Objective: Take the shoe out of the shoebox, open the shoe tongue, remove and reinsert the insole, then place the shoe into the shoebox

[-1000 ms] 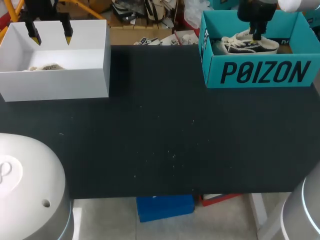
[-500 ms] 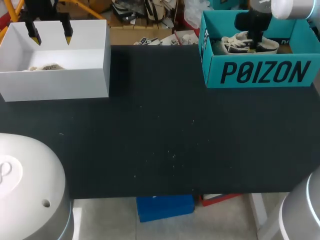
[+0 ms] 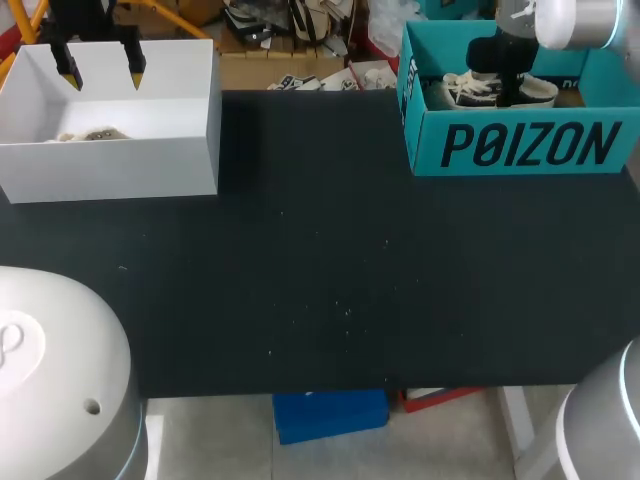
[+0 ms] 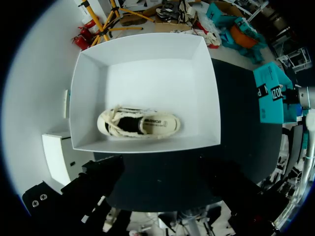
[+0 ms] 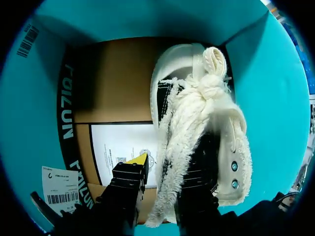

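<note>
Pinching the shoe (image 5: 216, 123) sidewall, right jaws barely apart

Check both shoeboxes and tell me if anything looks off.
Nothing is spilled or damaged. One oddity: in the teal shoebox, the black-and-white shoe has its thick laces bunched into a knot, hanging loosely over its side. The cream shoe lies flat in the white box.

The right arm (image 3: 560, 18) covers the middle of the shoe (image 3: 463, 90), likely its tongue.
</note>
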